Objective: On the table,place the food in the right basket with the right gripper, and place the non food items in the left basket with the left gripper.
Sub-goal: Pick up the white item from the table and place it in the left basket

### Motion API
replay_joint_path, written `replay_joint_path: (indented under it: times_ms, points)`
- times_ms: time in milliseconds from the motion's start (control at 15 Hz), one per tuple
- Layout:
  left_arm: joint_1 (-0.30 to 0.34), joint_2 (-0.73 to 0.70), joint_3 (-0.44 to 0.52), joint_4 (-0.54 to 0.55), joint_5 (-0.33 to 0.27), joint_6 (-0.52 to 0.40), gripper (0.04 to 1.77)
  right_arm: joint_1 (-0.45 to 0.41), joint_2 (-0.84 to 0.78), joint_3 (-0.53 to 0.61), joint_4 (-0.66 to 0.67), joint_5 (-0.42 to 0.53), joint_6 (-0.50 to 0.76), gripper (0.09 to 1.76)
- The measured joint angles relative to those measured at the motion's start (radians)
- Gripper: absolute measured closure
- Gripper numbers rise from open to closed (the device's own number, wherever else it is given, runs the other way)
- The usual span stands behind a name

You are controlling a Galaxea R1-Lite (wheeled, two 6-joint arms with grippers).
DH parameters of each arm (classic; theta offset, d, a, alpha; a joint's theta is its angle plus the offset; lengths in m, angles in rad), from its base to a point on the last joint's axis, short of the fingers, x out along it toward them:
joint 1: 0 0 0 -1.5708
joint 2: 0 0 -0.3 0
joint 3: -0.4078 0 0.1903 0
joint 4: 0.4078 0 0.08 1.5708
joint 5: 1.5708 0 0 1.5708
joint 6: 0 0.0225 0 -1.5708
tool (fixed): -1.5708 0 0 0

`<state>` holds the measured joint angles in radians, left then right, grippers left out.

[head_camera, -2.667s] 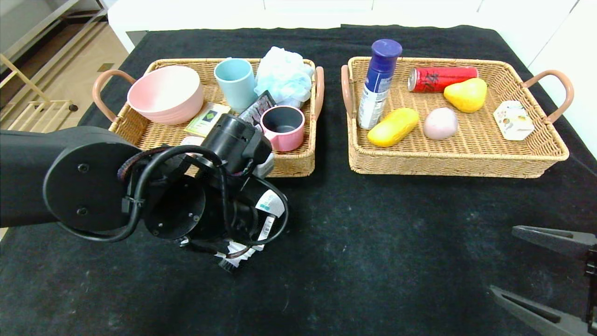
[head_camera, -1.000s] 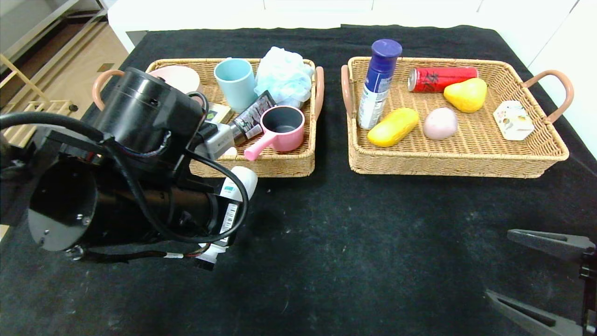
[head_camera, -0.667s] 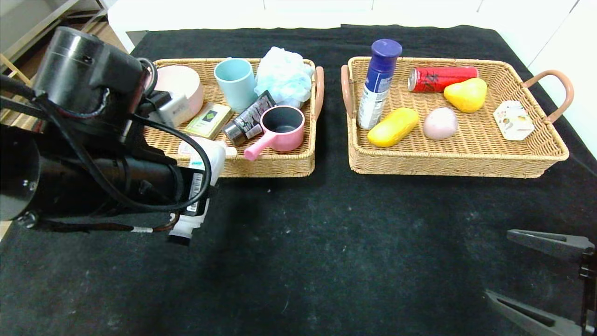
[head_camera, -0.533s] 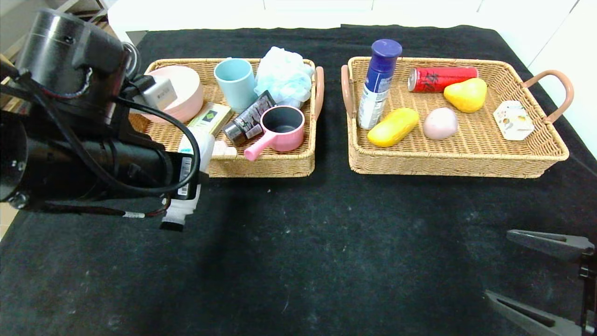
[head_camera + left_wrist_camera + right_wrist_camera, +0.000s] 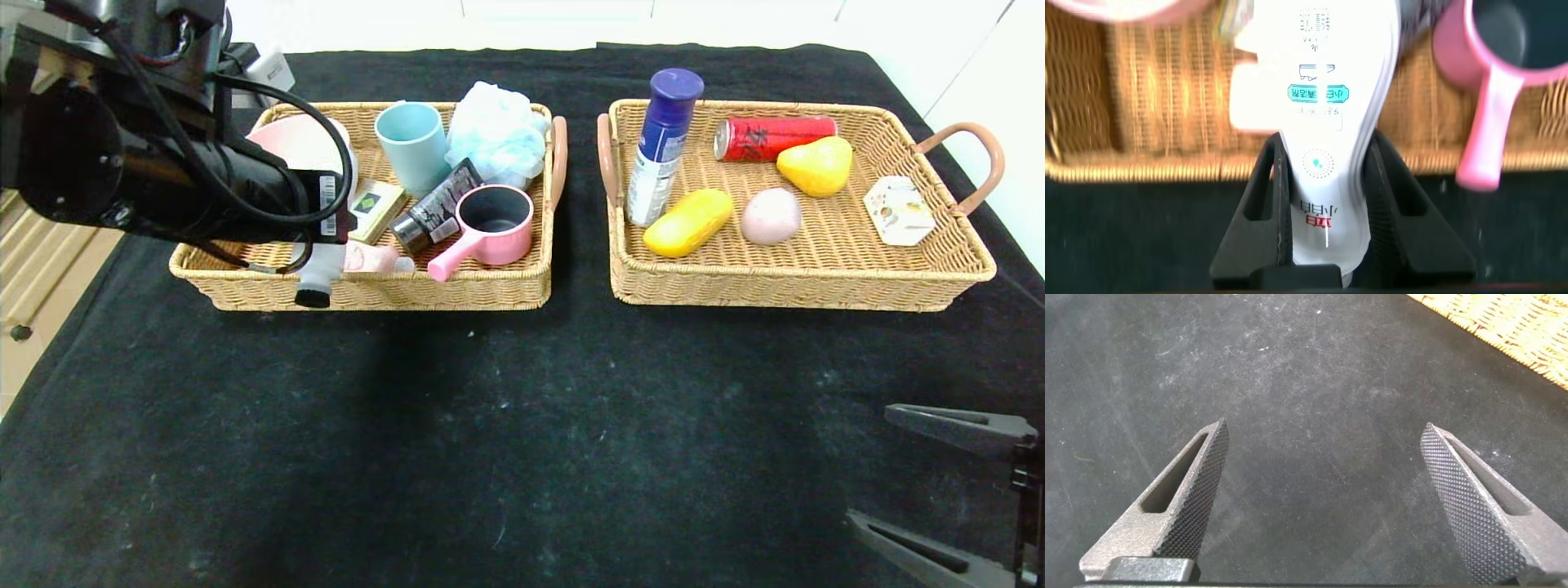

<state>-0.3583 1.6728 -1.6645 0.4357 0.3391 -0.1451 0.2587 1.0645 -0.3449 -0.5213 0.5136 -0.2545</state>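
My left gripper [image 5: 1323,151] is shut on the white brush-tipped bottle [image 5: 317,265] [image 5: 1319,82], held over the front rim of the left basket [image 5: 457,290] near its left end. In that basket lie the pink saucepan [image 5: 494,224] [image 5: 1503,49] and the pink bottle with a white cap [image 5: 371,260]. The right basket [image 5: 775,294] holds the yellow oblong fruit [image 5: 688,222], the grey-pink egg-shaped lump [image 5: 771,216] and the white-and-blue can [image 5: 663,147]. My right gripper [image 5: 939,482] [image 5: 1324,429] hangs open over bare cloth at the table's [image 5: 522,425] front right.
The left basket also holds a pink bowl [image 5: 298,143], a blue cup [image 5: 412,147], a pale bath puff [image 5: 496,131], a small green box [image 5: 374,208] and a dark tube [image 5: 433,208]. A red can [image 5: 774,137], a yellow pear [image 5: 815,166] and a hexagonal packet [image 5: 898,211] share the right basket.
My left arm has risen and swung left and back, carrying the white bottle from above the cloth in front of the left basket to over that basket's front rim. The right gripper stayed put.
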Motion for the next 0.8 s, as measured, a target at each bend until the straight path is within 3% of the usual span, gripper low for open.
replay_joint_path:
  times_ms: [333, 533, 800]
  points:
    - [0.041, 0.141, -0.146, -0.147, 0.006, -0.001, 1.22, 0.000, 0.000, 0.000, 0.000, 0.000, 0.000, 0.14]
    - [0.069, 0.193, -0.164, -0.241, 0.005, -0.004, 1.22, 0.000, 0.000, 0.000, 0.000, 0.000, 0.000, 0.14]
    - [0.080, 0.221, -0.163, -0.287, 0.003, -0.008, 1.22, 0.000, 0.003, 0.001, 0.000, 0.000, 0.000, 0.14]
